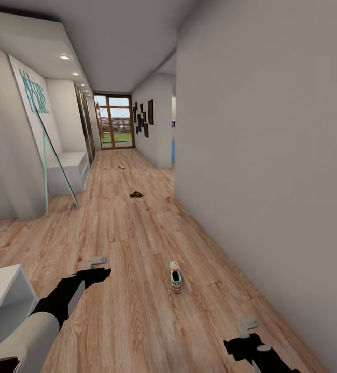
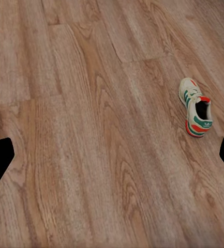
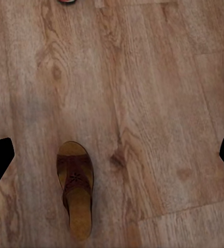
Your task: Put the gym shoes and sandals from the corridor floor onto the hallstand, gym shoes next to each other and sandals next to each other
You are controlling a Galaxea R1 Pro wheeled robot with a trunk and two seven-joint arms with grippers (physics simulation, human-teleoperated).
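A long corridor runs away from the robot, its wood-plank floor (image 1: 137,311) stretching to a glazed door (image 1: 114,122) at the far end. One gym shoe (image 1: 176,276), white with green stripes and an orange-red heel, lies on the planks near the robot, between the two arms and closer to the right wall. The left wrist view shows that shoe (image 2: 196,107) upright on its sole, well apart from the fingers. Farther down the corridor a brown sandal (image 1: 136,194) rests on the floor, and beyond it a small pale shoe (image 1: 121,167), too small to name surely. The right wrist view shows another sandal (image 3: 75,188) flat on the planks, tan insole up, directly under that arm. The pale hallstand (image 1: 70,168) with teal letters (image 1: 36,96) above stands along the left wall, a short way ahead. The left gripper (image 1: 97,260) hovers over bare floor and the right gripper over the sandal, fingers spread wide and empty. A white cabinet corner (image 1: 2,295) sits near left
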